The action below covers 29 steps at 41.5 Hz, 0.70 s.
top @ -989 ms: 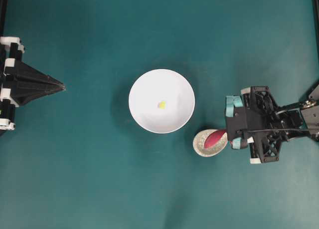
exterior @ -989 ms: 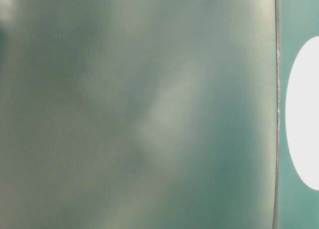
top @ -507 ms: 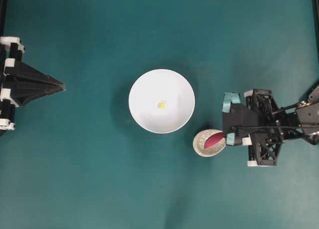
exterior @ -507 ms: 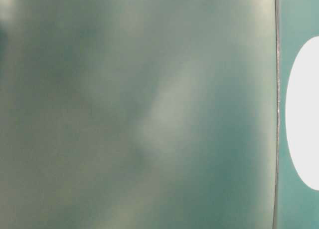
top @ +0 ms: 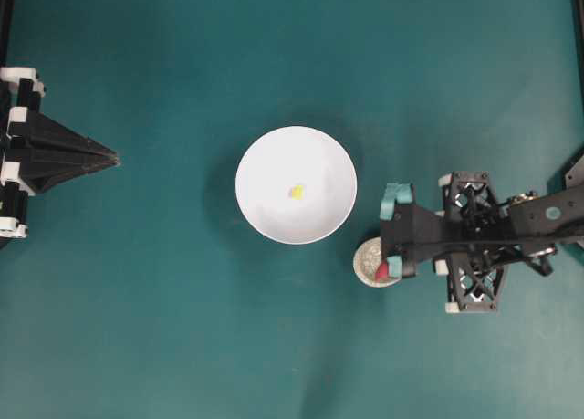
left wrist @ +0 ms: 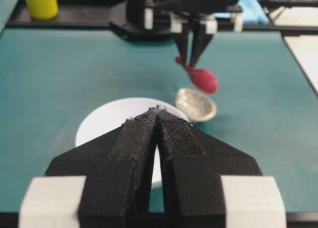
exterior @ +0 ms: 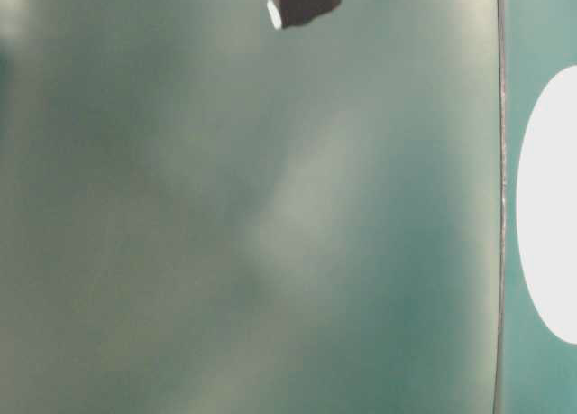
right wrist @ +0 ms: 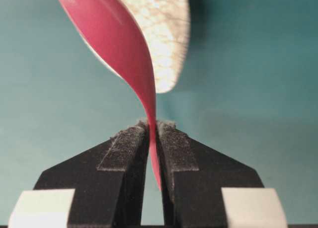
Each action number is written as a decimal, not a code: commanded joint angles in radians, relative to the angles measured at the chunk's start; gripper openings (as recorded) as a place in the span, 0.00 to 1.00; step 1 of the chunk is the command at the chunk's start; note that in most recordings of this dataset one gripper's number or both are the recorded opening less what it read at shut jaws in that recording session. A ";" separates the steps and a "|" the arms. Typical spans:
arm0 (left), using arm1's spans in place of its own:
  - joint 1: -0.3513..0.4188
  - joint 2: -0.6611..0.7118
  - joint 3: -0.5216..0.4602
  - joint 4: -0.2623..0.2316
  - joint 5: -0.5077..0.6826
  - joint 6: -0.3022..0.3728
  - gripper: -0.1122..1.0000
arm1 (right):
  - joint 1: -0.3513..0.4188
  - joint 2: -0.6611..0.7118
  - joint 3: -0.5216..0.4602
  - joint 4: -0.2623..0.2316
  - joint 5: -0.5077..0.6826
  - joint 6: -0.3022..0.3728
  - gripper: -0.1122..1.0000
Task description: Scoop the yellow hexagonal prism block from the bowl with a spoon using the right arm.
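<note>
From overhead we see the white bowl (top: pixel 296 185) at the middle of the teal table (top: pixel 164 328), and the small yellow block (top: pixel 297 192) lies on its floor, a little right of the bowl's centre, apart from everything else. To the lower right of the bowl, just beside its rim, sits a small speckled dish (top: pixel 370 263), partly covered by our right gripper (top: pixel 394 235). That gripper is clamped on the handle of the red spoon (right wrist: pixel 119 44): in the right wrist view the thin handle runs down between the two black fingers (right wrist: pixel 124 153), which press against it from both sides, and the scoop rises ahead of them, in front of the speckled dish. From the left wrist view the spoon (left wrist: pixel 201 79) hangs from the right gripper (left wrist: pixel 193 49) with its scoop tilted downward, lifted clear above the speckled dish (left wrist: pixel 196 104) and not touching it. In the overhead view only a sliver of the spoon (top: pixel 381 272) shows beside the teal pads. Our left gripper (top: pixel 87 154) rests at the left edge of the table, well apart from the bowl, its pointed fingers (left wrist: pixel 139 138) pressed together with nothing between them. The table-level view is mostly a blur; we can make out only the bowl's white edge (exterior: pixel 545 207) at the right and a small dark-and-white object at the top edge.
</note>
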 commanded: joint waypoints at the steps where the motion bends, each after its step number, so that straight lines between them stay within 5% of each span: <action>1: -0.002 0.009 -0.012 0.003 -0.006 0.002 0.10 | -0.002 0.000 -0.037 0.026 0.012 -0.025 0.20; 29: -0.002 0.009 -0.011 0.003 -0.005 0.003 0.10 | -0.020 0.083 -0.043 0.032 0.018 -0.046 0.20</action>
